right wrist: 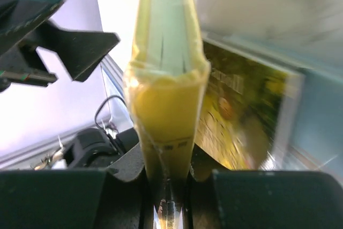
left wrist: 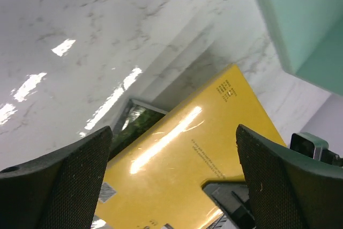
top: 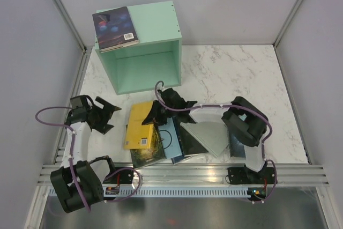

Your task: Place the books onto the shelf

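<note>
The right gripper (top: 154,115) pinches the edge of the yellow book (top: 138,130). The left gripper (top: 109,116) stands wide open, holding nothing.

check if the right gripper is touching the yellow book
Touching. The right wrist view shows the yellow book edge-on, pinched between the fingers of the right gripper, both pressed against its covers with no gap.
</note>
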Controlling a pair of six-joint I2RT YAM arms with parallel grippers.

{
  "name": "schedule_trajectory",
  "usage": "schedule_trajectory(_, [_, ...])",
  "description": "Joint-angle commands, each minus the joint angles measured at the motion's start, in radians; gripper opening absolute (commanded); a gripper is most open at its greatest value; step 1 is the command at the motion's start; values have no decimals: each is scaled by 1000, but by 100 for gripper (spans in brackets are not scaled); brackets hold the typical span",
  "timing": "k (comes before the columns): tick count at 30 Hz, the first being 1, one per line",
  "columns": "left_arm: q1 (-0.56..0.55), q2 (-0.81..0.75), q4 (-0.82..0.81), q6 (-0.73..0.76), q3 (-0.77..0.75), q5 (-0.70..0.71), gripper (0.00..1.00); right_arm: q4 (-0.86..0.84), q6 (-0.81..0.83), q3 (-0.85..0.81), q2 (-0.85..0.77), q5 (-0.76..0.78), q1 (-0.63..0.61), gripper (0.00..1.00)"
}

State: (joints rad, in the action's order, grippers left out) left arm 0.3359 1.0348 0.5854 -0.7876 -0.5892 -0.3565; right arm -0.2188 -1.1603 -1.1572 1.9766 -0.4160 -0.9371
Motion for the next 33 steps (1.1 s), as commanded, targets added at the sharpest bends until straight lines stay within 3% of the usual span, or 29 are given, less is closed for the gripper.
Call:
schedule_trajectory(1, [-1,-59,44,42,-96,-102,99,59,77,-10,-185,6,70,0])
schedule_trajectory(7, [-21,-65,140,56,-265,-142,98,203,71,-73,-350,26,147,0])
schedule_trajectory(13, [-162,-90,145,41,-429,-67,98,475,33,-139,-392,147,201,0])
schedule_trajectory(16, [-309,-78,154,56,-550,-15,98,591,42,-209,-366,174,202,0])
schedule_trajectory(17, [-412,-71,184,103,-616,78,97,614,44,-220,-360,186,204,0])
schedule_trajectory(23, [-751,-30,298,226,-771,258,88,737,65,-314,-321,212,204,0])
schedule_trajectory(31, [-1188,-1,344,248,-709,591,89,837,63,-387,-279,210,205,0])
schedule_trajectory(33, [-1317,28,370,229,-709,702,97,846,59,-395,-272,209,204,0])
